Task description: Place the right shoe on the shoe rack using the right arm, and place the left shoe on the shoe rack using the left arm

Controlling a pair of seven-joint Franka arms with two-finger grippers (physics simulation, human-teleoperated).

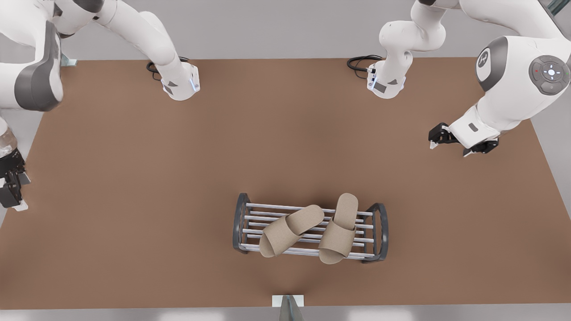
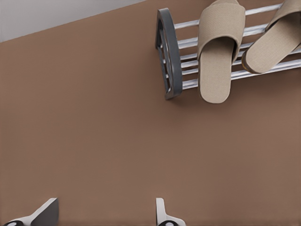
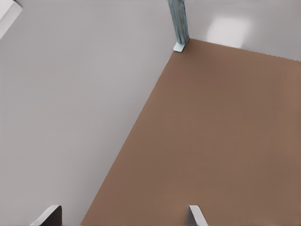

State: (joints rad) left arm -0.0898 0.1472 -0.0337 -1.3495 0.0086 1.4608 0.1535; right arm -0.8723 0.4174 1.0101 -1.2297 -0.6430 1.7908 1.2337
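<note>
In the front view, the right shoe [image 1: 290,232] and the left shoe [image 1: 339,232], both woven beige, are being carried on the shoe rack [image 1: 378,232], possibly touching each other. The left end effector [image 1: 449,149] and the right end effector [image 1: 22,192] are being held well apart from them.

In the left wrist view, the left end effector [image 2: 106,214] is being held spread and empty over the brown table [image 2: 94,141].

In the right wrist view, the right end effector [image 3: 122,216] is being held likewise at the table's edge.

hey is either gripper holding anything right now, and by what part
Nothing is held. The left gripper and the right gripper are both open and empty; both slippers lie on the shoe rack.
</note>
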